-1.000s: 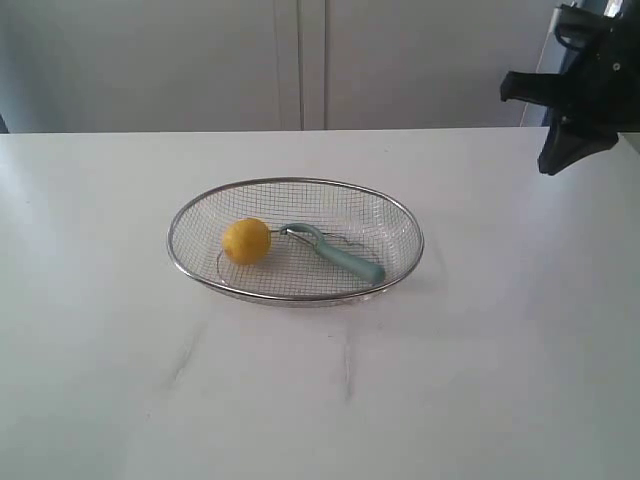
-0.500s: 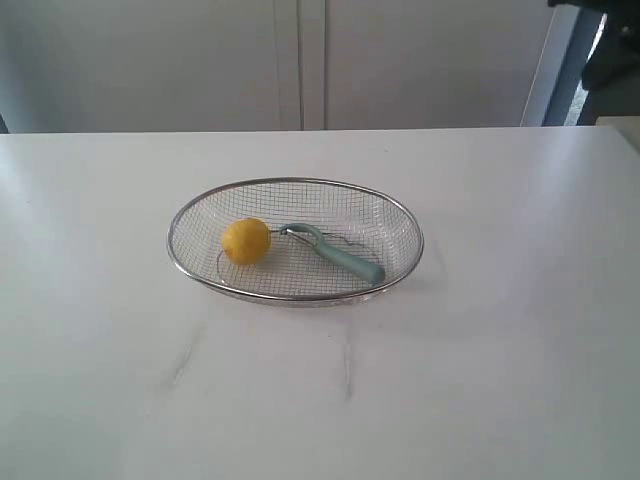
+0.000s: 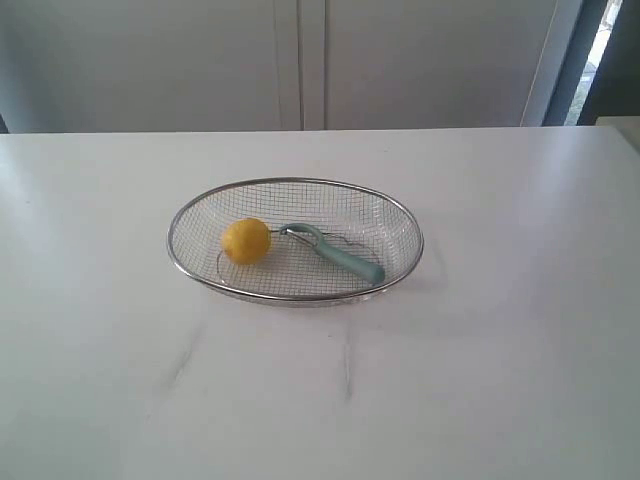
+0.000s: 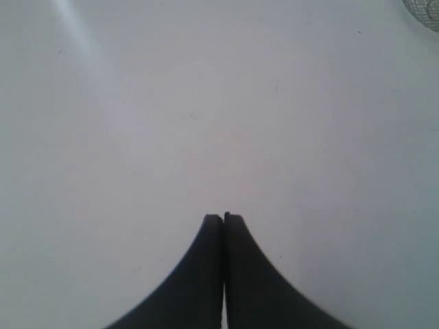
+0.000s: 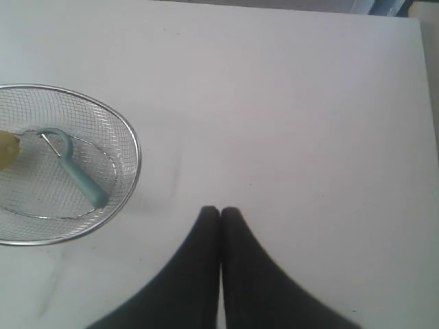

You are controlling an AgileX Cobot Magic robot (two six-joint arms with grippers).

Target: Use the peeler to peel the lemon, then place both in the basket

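Note:
The yellow lemon point(image 3: 246, 241) lies in the left half of the wire mesh basket point(image 3: 400, 215), which stands mid-table. Beside it, inside the basket, the teal-handled peeler point(image 3: 340, 256) rests with its blade head toward the lemon. The right wrist view shows the basket point(image 5: 130, 147), the peeler point(image 5: 79, 175) and an edge of the lemon point(image 5: 5, 147). My right gripper point(image 5: 220, 210) is shut and empty over bare table beside the basket. My left gripper point(image 4: 223, 217) is shut, empty, above bare table, with a bit of the basket rim point(image 4: 425, 14) at the frame corner. Neither arm shows in the exterior view.
The white table point(image 3: 500, 380) spreads wide around the basket. Its far edge point(image 3: 450, 129) meets pale cabinet doors, and a dark doorway opening point(image 3: 615, 60) stands at the back right. Faint scuff marks point(image 3: 185, 355) lie in front of the basket.
The right arm, seen at the exterior view's top right a second ago, has withdrawn out of that view. Lemon, peeler and basket have not moved.

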